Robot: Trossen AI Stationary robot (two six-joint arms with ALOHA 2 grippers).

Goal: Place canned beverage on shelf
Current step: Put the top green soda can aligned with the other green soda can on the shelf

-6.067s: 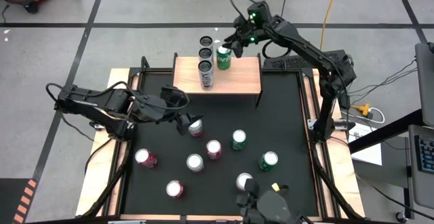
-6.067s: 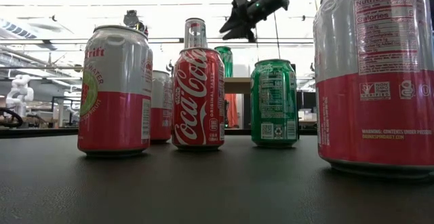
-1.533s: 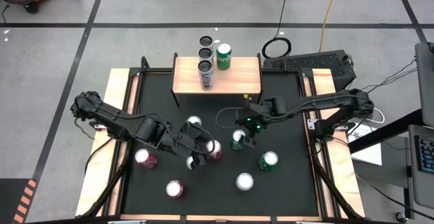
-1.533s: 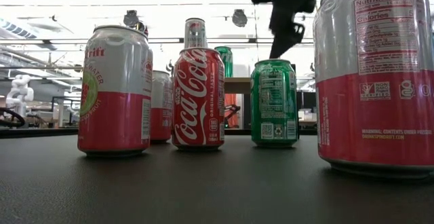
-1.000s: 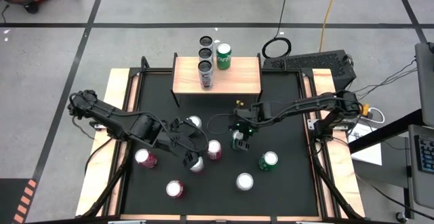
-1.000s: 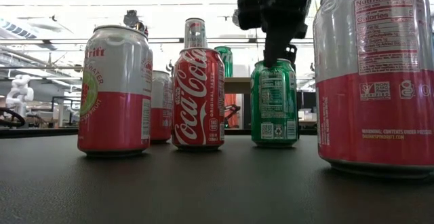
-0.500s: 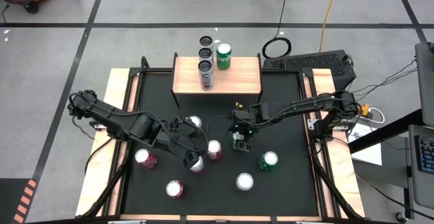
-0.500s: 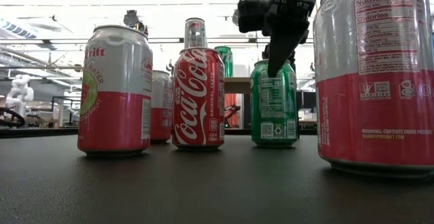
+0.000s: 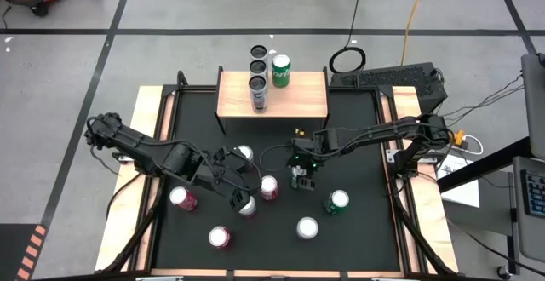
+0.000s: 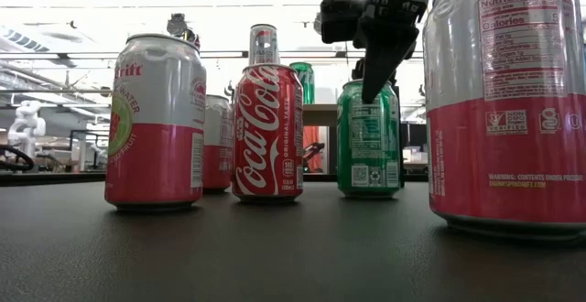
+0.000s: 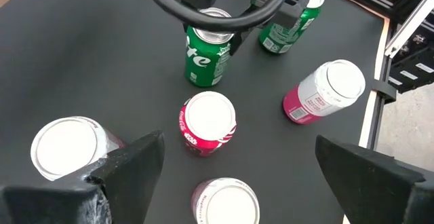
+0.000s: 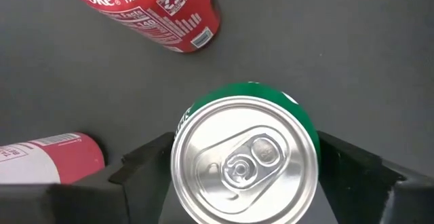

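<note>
On the near part of the black worktop (image 9: 366,238) stand a silver-topped can (image 9: 307,227) and a pink can (image 9: 220,237). A little farther, a green can (image 9: 337,201) stands to the right and another pink can (image 9: 181,198) to the left.

The left claw (image 9: 242,197) hovers over a silver-topped can in the middle of the mat, its fingers (image 11: 132,166) spread wide apart with nothing between them. Just beside it to the right stands a red cola can (image 9: 269,187).

The right claw (image 9: 300,177) is down over a green soda can (image 12: 245,161) near the centre; its fingers (image 12: 146,159) stand on either side of the can top, touching or almost touching the sides, though a firm clamp cannot be told.

At the far edge stands the shelf (image 9: 303,100), a light-wood board on black legs. On it are three slim cans (image 9: 258,92) in a row running near to far, and beside them to the right a green can (image 9: 280,71).
</note>
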